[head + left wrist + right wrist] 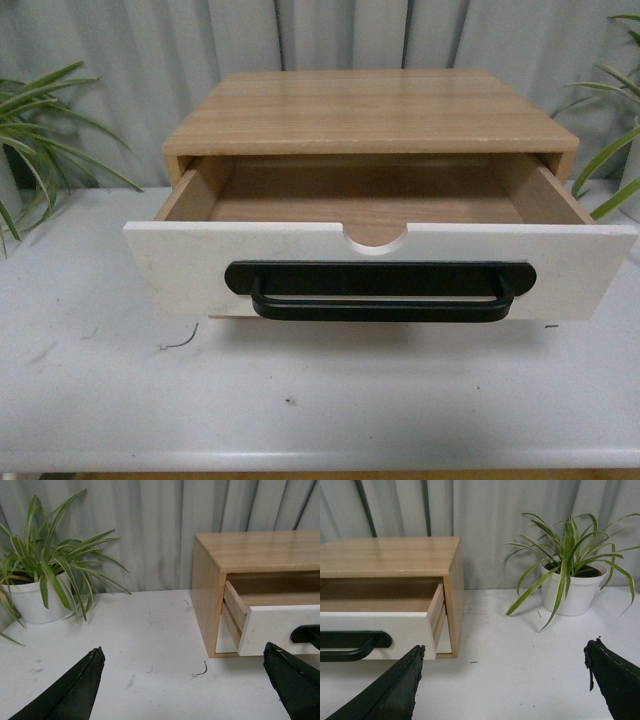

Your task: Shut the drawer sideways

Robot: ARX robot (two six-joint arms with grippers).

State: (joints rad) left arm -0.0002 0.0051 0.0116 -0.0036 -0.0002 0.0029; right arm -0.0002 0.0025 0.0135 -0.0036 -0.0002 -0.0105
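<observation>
Drawer pulled out (bare wood floor); left pincer and right pincer gape.

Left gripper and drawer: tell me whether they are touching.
Apart. In the front view the drawer shows its whole white front and black handle with no gripper on them; the left wrist view shows the left gripper open, holding nothing.

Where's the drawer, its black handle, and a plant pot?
drawer [180, 270], front view, white front panel left of the handle
black handle [380, 278], front view, middle of its flat back plate
plant pot [572, 592], right wrist view, white side of the pot
</observation>
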